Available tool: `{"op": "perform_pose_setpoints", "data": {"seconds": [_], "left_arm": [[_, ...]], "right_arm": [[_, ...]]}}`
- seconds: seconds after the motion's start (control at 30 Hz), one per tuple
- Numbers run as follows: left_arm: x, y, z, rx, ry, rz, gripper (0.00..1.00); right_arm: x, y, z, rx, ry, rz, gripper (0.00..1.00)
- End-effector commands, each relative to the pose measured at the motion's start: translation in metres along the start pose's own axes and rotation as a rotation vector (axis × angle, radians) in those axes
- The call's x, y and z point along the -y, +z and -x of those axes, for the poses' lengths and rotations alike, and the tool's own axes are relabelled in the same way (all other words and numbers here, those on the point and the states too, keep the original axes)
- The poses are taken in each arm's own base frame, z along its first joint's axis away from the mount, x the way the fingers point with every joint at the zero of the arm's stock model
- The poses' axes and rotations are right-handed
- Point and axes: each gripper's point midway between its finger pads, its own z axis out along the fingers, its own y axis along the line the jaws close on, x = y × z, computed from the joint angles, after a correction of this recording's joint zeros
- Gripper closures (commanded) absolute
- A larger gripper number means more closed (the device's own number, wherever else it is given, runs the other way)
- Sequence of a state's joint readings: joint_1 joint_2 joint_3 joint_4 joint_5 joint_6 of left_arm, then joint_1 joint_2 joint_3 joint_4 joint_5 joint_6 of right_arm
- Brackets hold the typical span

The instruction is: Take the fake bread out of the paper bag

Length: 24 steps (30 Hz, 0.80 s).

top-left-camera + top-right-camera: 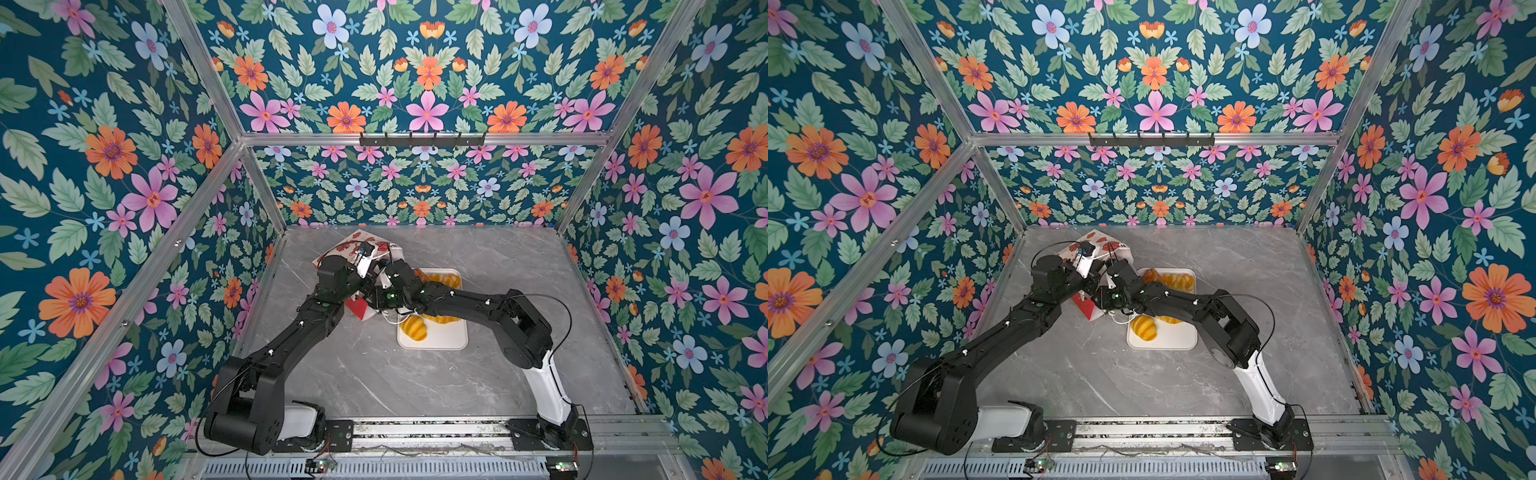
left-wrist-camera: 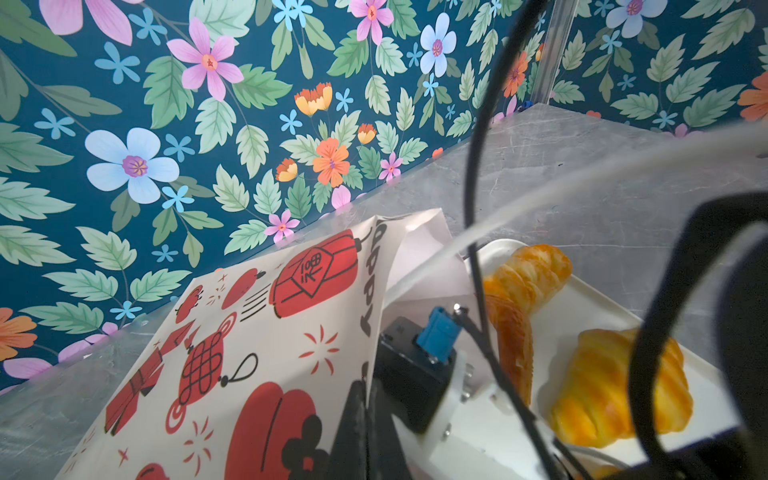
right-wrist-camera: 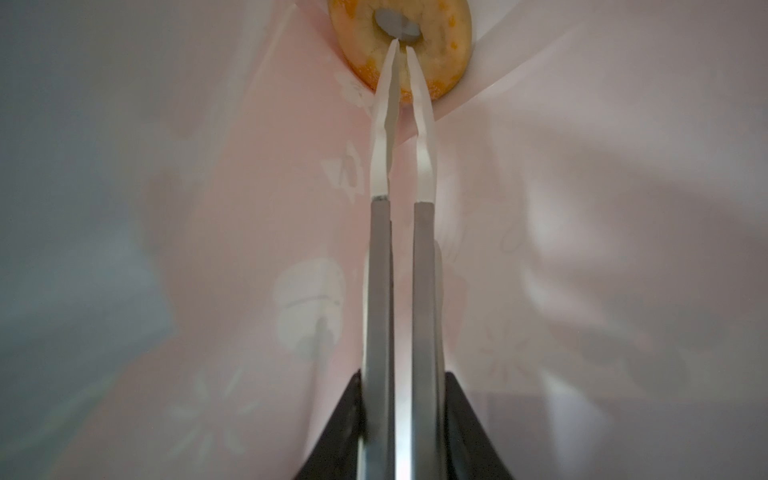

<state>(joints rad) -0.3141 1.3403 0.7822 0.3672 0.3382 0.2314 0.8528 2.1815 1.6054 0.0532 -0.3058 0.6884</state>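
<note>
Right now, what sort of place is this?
Probably a staged robot test cell: aluminium frame lined with floral wallpaper, grey marble-look tabletop, left arm and right arm on a base rail.

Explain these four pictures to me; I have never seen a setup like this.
Two robot arms, the left arm and the right arm, work over a grey table inside flowered walls. Two pictures look down from overhead; the other two come from cameras on each arm's wrist. On it lie a white tray with toy pastries and a red-and-white paper bag. The left gripper pinches the bag's edge. The right gripper reaches inside, fingers parted, tips at a ring doughnut, not visibly gripping it.
</note>
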Motion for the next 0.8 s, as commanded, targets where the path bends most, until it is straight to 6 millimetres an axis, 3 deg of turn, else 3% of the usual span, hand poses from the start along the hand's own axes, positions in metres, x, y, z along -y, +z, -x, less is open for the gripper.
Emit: {"op": "perform_pose_setpoints", "data": {"seconds": [0.0,0.77], "left_arm": [[0.004,-0.002,0.01,0.032,0.004,-0.022,1.0],[0.021,0.012,0.008,0.019,0.004,-0.077,1.0]], "right_arm": [[-0.002,0.002,0.007,0.016,0.008,0.019,0.69],[-0.009,0.022,0.027,0.031,0.012,0.067,0.58]]}}
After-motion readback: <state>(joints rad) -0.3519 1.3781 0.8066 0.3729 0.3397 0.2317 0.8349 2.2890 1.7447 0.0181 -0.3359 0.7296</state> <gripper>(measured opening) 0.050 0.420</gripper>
